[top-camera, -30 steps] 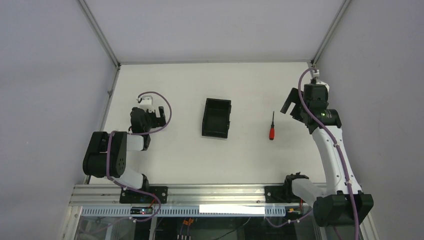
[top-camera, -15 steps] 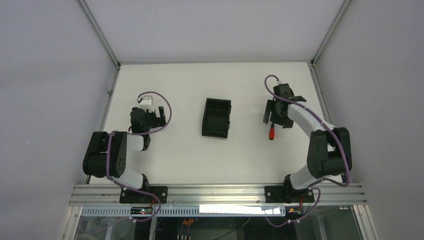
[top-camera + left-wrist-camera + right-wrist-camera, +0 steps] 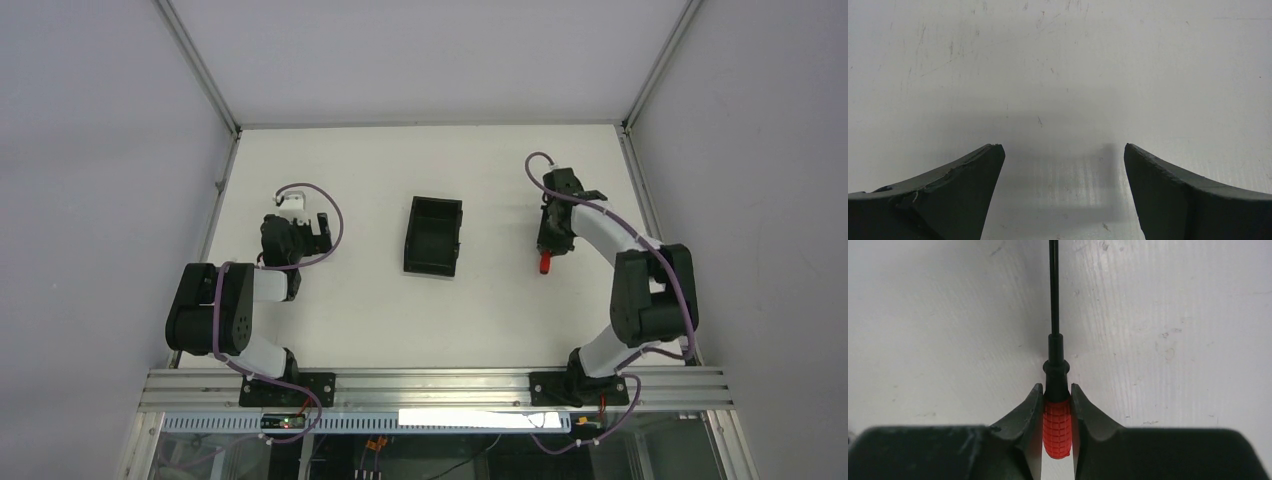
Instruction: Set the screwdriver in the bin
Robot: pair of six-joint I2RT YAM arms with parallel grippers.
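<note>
While within right gripper (image 3: 1056, 392), red screwdriver (image 3: 1055, 360)

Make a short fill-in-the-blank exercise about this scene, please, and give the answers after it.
1. The right gripper is shut on the ____ handle of the screwdriver.
2. The black bin has ____ inside it.
3. The left gripper is ____ and holds nothing.
Answers: red; nothing; open

L arm (image 3: 215, 310) is folded back near its base at the left side. L gripper (image 3: 1063, 155) points down, fingers wide apart. R arm (image 3: 650, 290) reaches to the far side, elbow bent. R gripper (image 3: 1056, 400) points down, fingers pressed on both sides of the screwdriver (image 3: 1056, 432) handle.
</note>
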